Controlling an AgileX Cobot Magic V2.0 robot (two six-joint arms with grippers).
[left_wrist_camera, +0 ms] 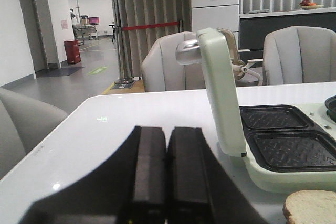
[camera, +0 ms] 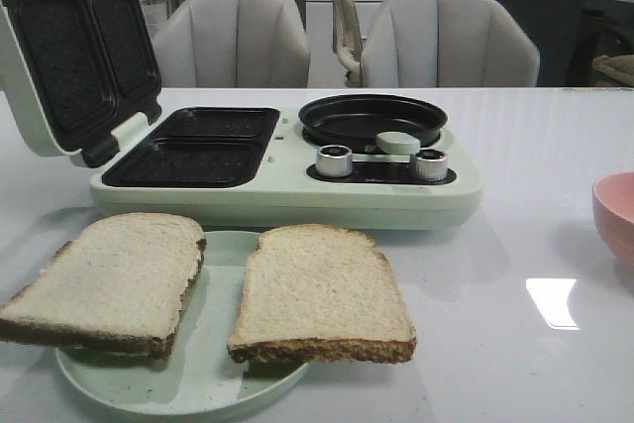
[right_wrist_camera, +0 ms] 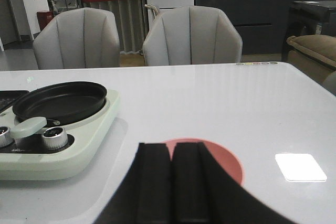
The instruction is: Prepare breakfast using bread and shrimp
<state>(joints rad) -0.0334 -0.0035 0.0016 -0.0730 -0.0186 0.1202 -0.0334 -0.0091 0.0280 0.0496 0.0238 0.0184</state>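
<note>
Two slices of bread lie side by side on a pale green plate (camera: 213, 369) at the table's front: the left slice (camera: 114, 279) and the right slice (camera: 317, 294). A corner of one slice (left_wrist_camera: 312, 205) shows in the left wrist view. My left gripper (left_wrist_camera: 167, 132) is shut, empty, hovering over bare table left of the sandwich maker's raised lid (left_wrist_camera: 220, 90). My right gripper (right_wrist_camera: 172, 148) is shut and empty, in front of a pink bowl (right_wrist_camera: 231, 163). The shrimp are out of view. Neither gripper shows in the front view.
A pale green breakfast maker (camera: 287, 160) stands behind the plate, with open lid (camera: 74, 56), two black sandwich wells (camera: 193, 146), a round black pan (camera: 371, 118) and two metal knobs (camera: 381, 161). The pink bowl's rim (camera: 616, 215) sits at the right edge. Grey chairs stand beyond.
</note>
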